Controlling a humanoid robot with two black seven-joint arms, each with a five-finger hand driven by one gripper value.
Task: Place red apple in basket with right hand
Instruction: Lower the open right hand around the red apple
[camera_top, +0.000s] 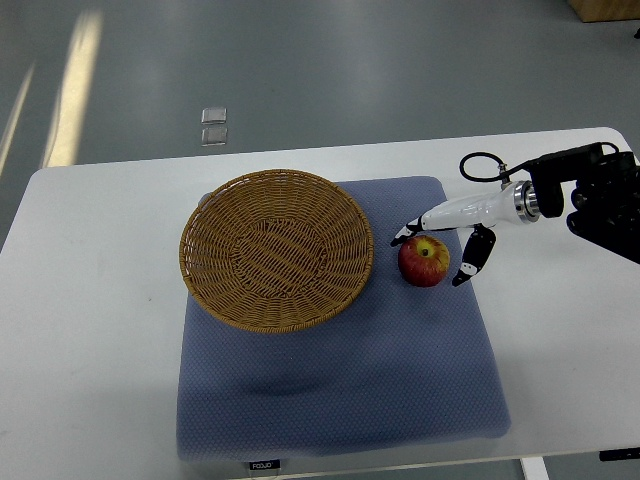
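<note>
A red apple (424, 261) with a yellow patch lies on the blue mat (340, 380), just right of the round wicker basket (276, 248). The basket holds nothing. My right hand (436, 252) comes in from the right edge and hovers at the apple. Its white fingers (412, 230) reach over the apple's far side and a black-tipped thumb (471, 260) hangs at its right side. The fingers are spread around the apple and I see no firm grip. My left arm does not show.
The mat lies on a white table (90, 330) whose far edge runs behind the basket. Grey floor lies beyond, with a small clear object (214, 126) on it. A brown box corner (605, 10) shows at top right.
</note>
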